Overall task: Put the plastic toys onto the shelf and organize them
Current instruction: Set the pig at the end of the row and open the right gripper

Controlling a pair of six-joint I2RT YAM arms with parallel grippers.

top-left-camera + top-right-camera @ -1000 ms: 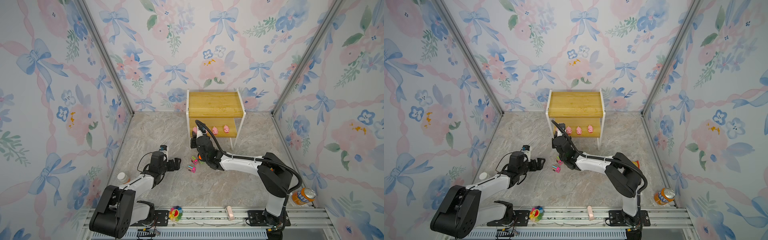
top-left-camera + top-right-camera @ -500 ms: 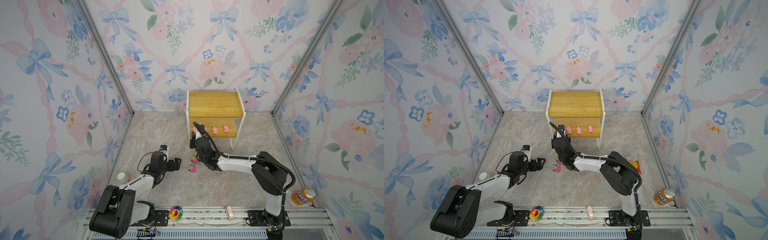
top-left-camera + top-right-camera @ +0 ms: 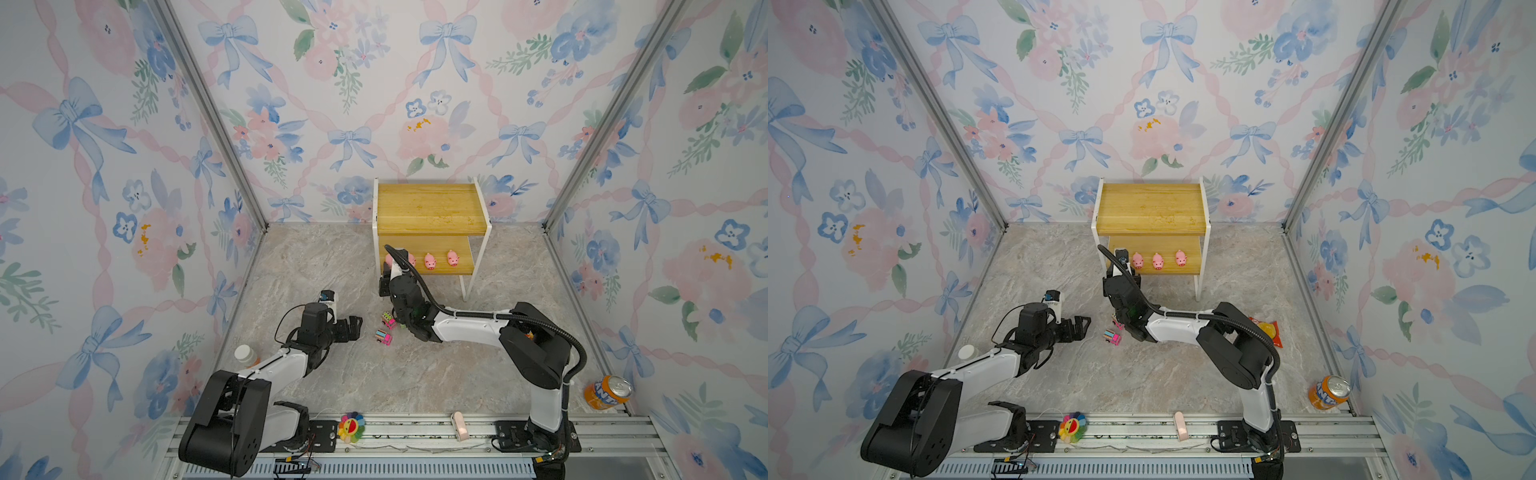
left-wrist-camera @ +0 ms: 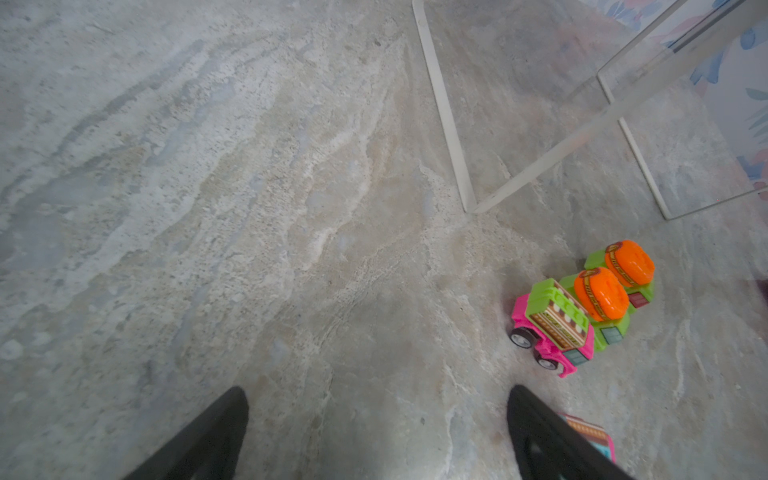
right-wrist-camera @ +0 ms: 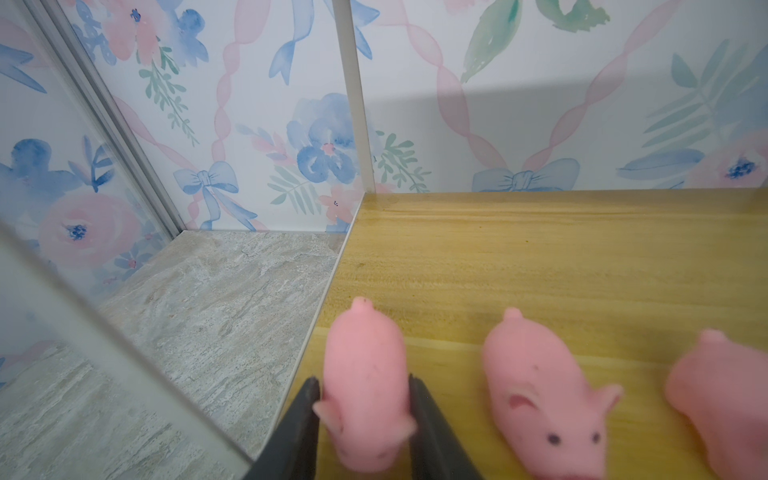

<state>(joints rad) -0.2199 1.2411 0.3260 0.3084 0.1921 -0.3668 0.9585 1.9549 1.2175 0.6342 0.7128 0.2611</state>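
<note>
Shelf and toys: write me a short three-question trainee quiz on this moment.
1. How many pink pigs are on the shelf's lower board, counting the one between the right gripper's fingers?
2. True or false: the left gripper holds a truck.
3. The two green trucks stand: A) on the top board, B) on the table, C) on the lower board.
Key: 1) four; 2) false, it is open and empty; 3) B.
</note>
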